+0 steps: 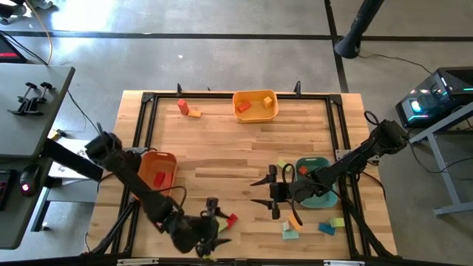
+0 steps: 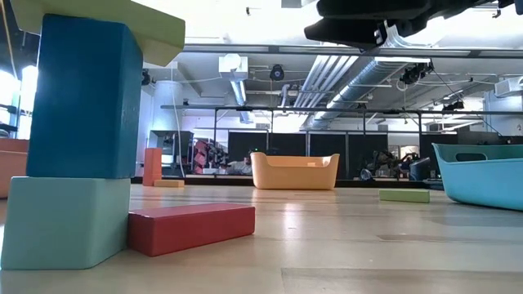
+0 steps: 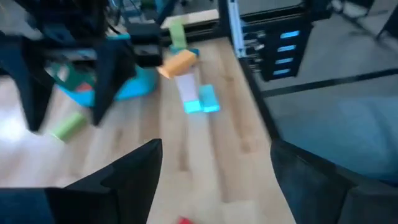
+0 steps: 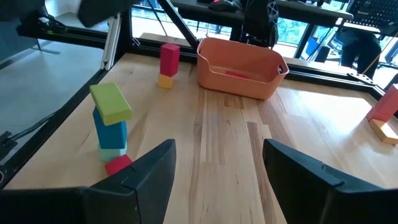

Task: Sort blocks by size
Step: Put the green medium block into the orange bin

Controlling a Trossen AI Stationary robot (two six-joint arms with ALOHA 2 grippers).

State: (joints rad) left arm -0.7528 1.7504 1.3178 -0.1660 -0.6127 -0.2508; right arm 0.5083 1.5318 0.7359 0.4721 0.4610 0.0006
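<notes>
A stack of blocks, yellow-green on blue on pale teal (image 4: 111,124), stands near the table's near edge; it also shows in the high view (image 1: 224,226) and fills the left of the low view (image 2: 82,139). A red bar (image 2: 192,227) lies flat against the stack's foot. My left gripper (image 1: 217,226) is open and empty just beside the stack, fingers spread (image 3: 214,146). My right gripper (image 1: 257,191) is open and empty above bare table, left of the teal tray (image 1: 321,193), fingers wide apart (image 4: 217,146).
An orange tray (image 1: 157,170) holding a red block sits at the left. A yellow-orange tray (image 1: 255,105) with blocks sits at the far edge, with a red and an orange block (image 1: 187,109) to its left. Several loose blocks (image 1: 310,226) lie at the near right. A black frame rims the table.
</notes>
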